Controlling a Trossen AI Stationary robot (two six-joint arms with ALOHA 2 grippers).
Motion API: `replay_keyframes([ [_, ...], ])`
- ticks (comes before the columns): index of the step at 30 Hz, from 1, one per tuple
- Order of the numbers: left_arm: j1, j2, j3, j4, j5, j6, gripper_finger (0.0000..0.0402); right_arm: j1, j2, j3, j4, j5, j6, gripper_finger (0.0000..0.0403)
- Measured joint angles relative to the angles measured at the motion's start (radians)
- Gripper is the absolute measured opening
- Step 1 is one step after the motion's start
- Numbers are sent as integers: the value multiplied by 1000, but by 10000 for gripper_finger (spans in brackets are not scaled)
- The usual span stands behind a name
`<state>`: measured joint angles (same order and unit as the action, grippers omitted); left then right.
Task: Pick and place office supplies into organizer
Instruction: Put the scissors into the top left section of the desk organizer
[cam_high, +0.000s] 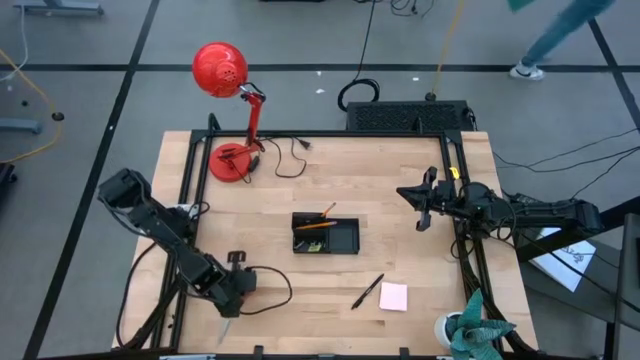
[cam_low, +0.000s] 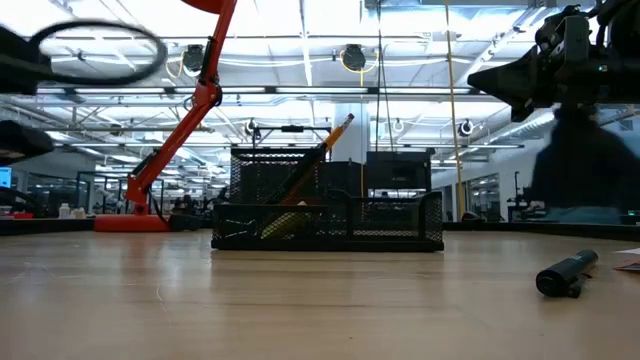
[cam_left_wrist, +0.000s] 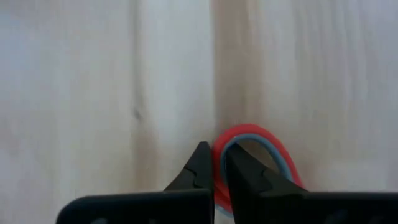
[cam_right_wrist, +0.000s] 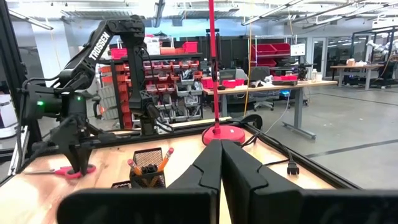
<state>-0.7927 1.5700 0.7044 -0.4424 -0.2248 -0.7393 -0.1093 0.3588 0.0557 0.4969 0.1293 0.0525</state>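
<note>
The left gripper stands low at the front left part of the desk, close to the front edge, and its fingers are pinched on one red handle loop of the scissors. The step in hand seems to be the lift of the scissors. To do it well, I judge the arm should rise straight and slowly, because the grip is on a thin ring only and the blades may swing down (a swinging point can catch on the wood). Then it should carry them toward the organizer, which sits near the middle of the desk and already holds an orange pencil.

The right gripper waits above the right side of the desk with its fingers pressed together and holding nothing.

The left wrist view alone shows the finger inside the loop. The high view does not show this, but it gives what remains: a black pen and the pink sticky-note pad lie at the front, a little right of the middle. The low view shows the mesh wall of the organizer.
</note>
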Motion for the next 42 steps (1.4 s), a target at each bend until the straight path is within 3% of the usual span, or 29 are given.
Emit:
replay_keyframes([
  [10,45,-16,94,35,-330,297,14,0,0,0,0,0,0,4],
  [21,147,-19,373,12,-601,802,23,0,1,0,0,0,-1,4],
  [27,250,-21,520,-6,-687,1052,9,0,1,0,3,1,-3,4],
  [33,404,-21,543,67,-789,1281,17,0,1,0,4,1,-4,4],
  [42,575,-22,544,272,-725,1508,13,0,1,0,4,2,-12,4],
])
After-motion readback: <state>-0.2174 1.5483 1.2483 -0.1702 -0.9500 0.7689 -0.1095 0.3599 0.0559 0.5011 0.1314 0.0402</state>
